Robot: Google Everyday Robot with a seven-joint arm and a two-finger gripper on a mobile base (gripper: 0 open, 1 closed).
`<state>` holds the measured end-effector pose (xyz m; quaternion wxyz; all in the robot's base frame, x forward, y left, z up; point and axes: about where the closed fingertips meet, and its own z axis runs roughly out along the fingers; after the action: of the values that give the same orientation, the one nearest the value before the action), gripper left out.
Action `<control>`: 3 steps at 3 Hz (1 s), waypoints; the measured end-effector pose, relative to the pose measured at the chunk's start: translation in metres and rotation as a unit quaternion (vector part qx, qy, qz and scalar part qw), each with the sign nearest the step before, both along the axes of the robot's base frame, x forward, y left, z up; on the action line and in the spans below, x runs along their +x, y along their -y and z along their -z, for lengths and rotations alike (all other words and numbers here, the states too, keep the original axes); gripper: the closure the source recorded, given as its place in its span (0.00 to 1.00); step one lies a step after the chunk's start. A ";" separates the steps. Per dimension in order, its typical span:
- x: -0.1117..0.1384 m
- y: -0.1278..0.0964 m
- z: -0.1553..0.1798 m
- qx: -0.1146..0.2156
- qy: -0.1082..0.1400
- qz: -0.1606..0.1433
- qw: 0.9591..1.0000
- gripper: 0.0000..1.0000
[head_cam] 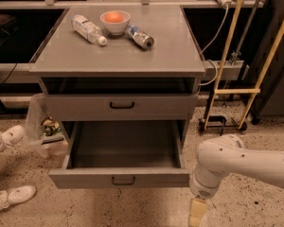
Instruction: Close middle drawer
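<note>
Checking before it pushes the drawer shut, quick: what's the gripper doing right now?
Gripper: open or closed cannot be told; it hangs low by the middle drawer's right front corner.

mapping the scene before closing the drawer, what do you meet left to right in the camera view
white shoes → plastic bag → middle drawer → end effector, low by the drawer's right front corner
</note>
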<state>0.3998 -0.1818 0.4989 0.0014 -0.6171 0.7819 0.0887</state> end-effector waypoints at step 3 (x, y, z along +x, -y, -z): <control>0.026 -0.081 0.117 0.051 -0.057 -0.064 0.995 0.00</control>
<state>0.4256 -0.1005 0.3814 -0.0170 -0.6587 0.7342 0.1637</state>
